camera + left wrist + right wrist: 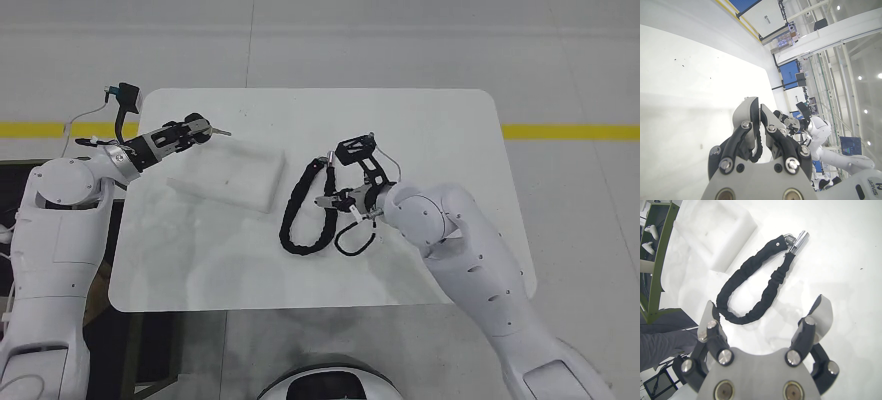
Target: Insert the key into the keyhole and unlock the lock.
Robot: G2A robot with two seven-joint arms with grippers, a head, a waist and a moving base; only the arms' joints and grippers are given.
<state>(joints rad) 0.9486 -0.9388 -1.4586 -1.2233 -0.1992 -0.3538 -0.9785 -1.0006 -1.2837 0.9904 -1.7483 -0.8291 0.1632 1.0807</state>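
— Black-sleeved chain lock (300,212) lies mid-table, its chrome barrel (800,240) at the far end of the loop. Who has what?

— Right gripper (765,301) hangs at the loop's right side, fingers spread wide and holding nothing. Left gripper (759,108) sits over the far left of the table (420,120), pads pressed together on a thin metal sliver. That's the key (221,132), by my guess (its tip pokes out to the right).

— So how should this step go?

— I'd steady the barrel first, right fingers around the chrome, so it can't roll or skid when the key pushes in. Then line the key up with the barrel's axis. I can't make out the keyhole itself.

— Anything in between?

— White foam block (228,172), just left of the loop, sits between the key and the lock, so the key should travel above it. The limp sleeve might also shift the barrel.
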